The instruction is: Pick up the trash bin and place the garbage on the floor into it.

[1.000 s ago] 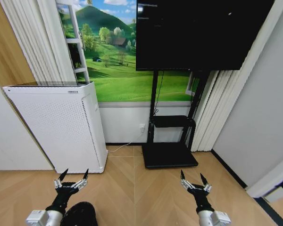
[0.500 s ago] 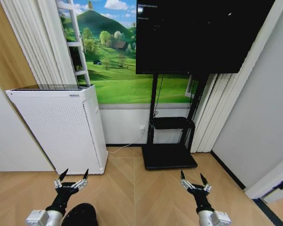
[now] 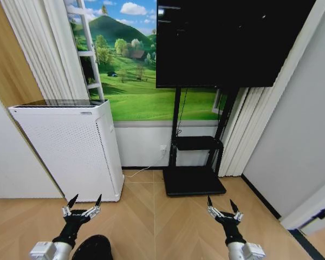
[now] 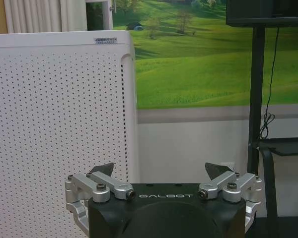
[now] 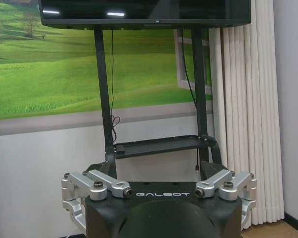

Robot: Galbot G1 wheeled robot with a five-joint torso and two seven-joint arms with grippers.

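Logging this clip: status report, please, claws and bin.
Left claw open, empty, well above floor. Right claw open, empty. Trash bin beside left arm, untouched. White appliance ahead-left.

Head looks down; wrists face the TV stand (image 3: 195, 162).

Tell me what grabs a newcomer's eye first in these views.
The big black TV screen on its stand dominates the upper middle, with a bright green landscape mural behind it. A white perforated appliance stands at the left on the parquet floor. Low in front, the left gripper and right gripper are held open, empty.
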